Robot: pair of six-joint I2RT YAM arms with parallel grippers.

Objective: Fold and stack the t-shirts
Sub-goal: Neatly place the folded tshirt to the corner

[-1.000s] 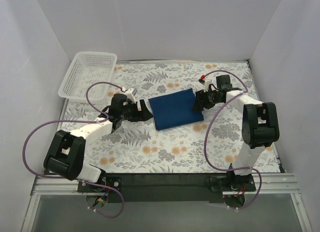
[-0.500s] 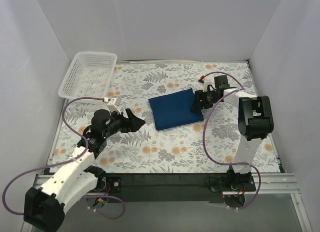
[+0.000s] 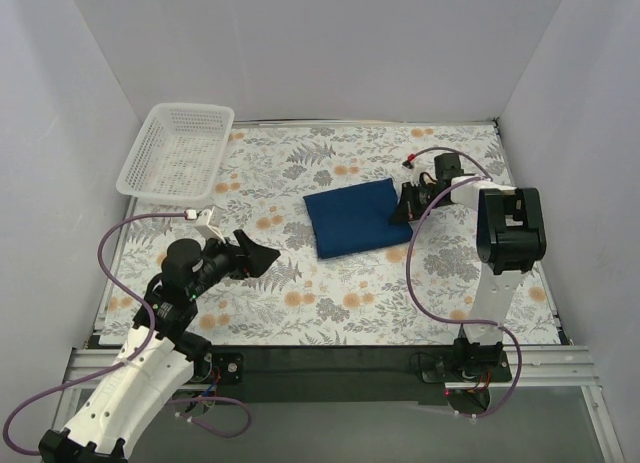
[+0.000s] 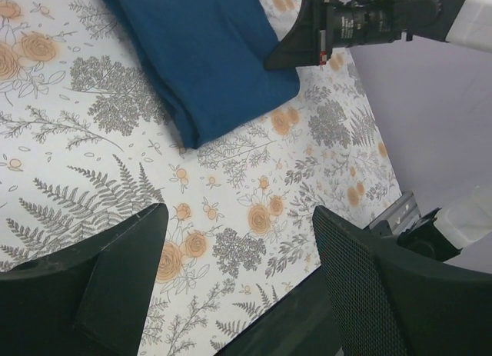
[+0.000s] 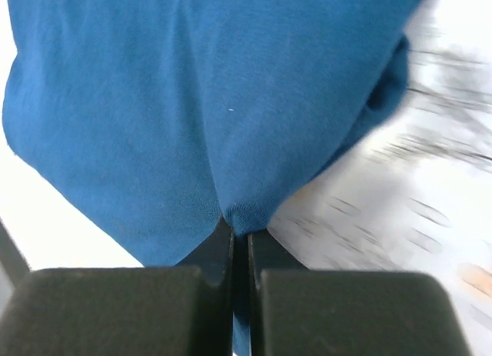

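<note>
The dark blue t-shirt [image 3: 355, 218] lies folded into a rectangle on the flowered table, a little right of centre. My right gripper [image 3: 400, 208] is at its right edge, shut, with a pinch of the blue cloth [image 5: 192, 102] caught between its jaws [image 5: 240, 229]. My left gripper [image 3: 262, 255] hovers open well to the left of the shirt, nothing between its fingers [image 4: 238, 214]. In the left wrist view the t-shirt [image 4: 200, 56] lies ahead with the right gripper [image 4: 273, 61] at its far edge. No print shows on the shirt.
A white mesh basket [image 3: 175, 153] stands at the back left corner, tilted on the table edge. White walls close in the table on three sides. Purple cables loop beside both arms.
The left arm has drawn back toward the near left, away from the shirt. The right gripper has shut on the shirt's right edge, and the shirt has shifted slightly right.
</note>
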